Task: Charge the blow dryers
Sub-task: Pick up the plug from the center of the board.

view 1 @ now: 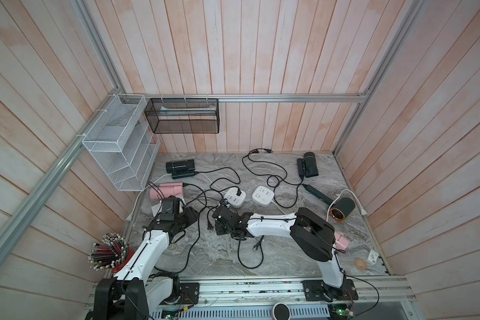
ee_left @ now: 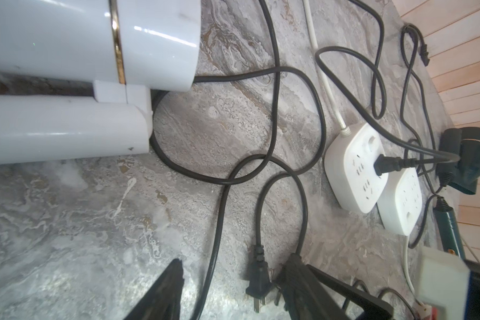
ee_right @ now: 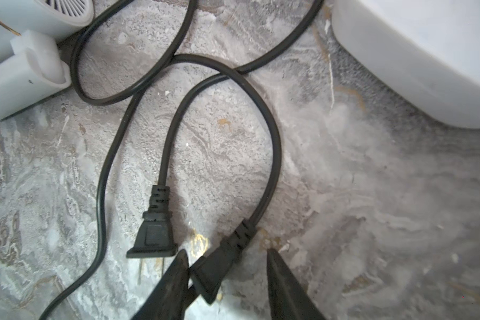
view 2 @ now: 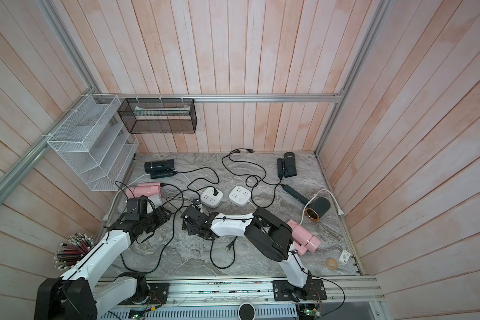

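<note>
While both arms reach in over the marble table [view 1: 288, 257], both top views show six blow dryers lying on it. A back-left black dryer [view 1: 180, 167] and a back-right black dryer [view 1: 308, 165] lie near the wall. A dark dryer with a copper ring [view 1: 342, 209] lies near the right edge and a pink dryer [view 1: 166, 191] at the left. A second pink dryer [view 2: 302, 235] is just to the right of the right arm's elbow, and a light grey dryer [view 2: 155, 199] is partly under the left arm. Two white power strips sit side by side mid-table. The left strip [view 1: 234, 197] carries one black plug, and the right strip [view 1: 263, 195] is just beside it. Black cords tangle around them. The left gripper [view 1: 191, 219] and the right gripper [view 1: 219, 217] face each other just in front of the left strip, too small here for their jaws to be read.

In the left wrist view, the left gripper's [ee_left: 237, 259] jaws stand apart and grasp nothing. A cord and a loose plug [ee_left: 258, 288] lie on the table in the gap. The light grey dryer [ee_left: 53, 41], its handle folded alongside the barrel, lies beyond, with both strips further off.

In the right wrist view, the right gripper's [ee_right: 227, 250] jaws straddle a second plug [ee_right: 219, 266]. It touches one finger [ee_right: 172, 285] while the other finger stands clear of it, so it is not clamped. The loose plug [ee_right: 153, 238] lies flat just beside it.
</note>
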